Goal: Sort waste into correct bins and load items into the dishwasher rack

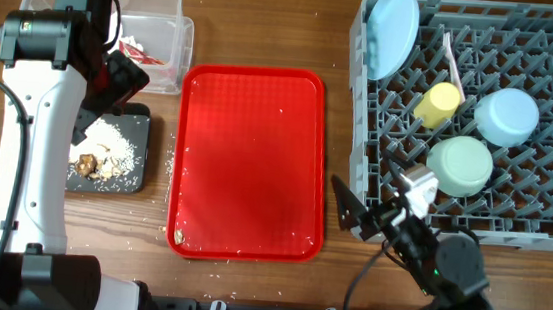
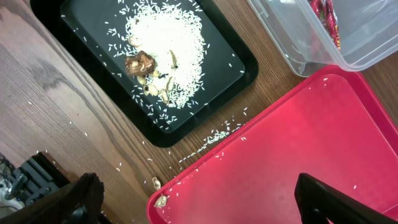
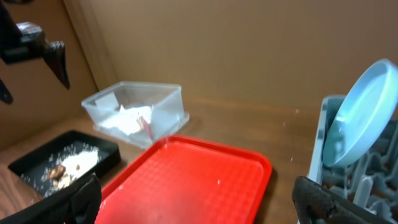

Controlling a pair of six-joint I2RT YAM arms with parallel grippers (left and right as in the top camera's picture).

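Observation:
The grey dishwasher rack at the right holds an upright light blue plate, a white spoon, a yellow cup, a light blue bowl and a mint-green bowl. A crumpled napkin with a red wrapper lies in the clear tub. Rice and brown lumps sit in the black tray. My left gripper hangs open and empty above the gap between black tray and red tray. My right gripper is open and empty by the rack's front left corner.
The flat red serving tray lies in the middle with a few rice grains and a small crumb in its near left corner. Loose rice is scattered on the wooden table between the black tray and the red tray.

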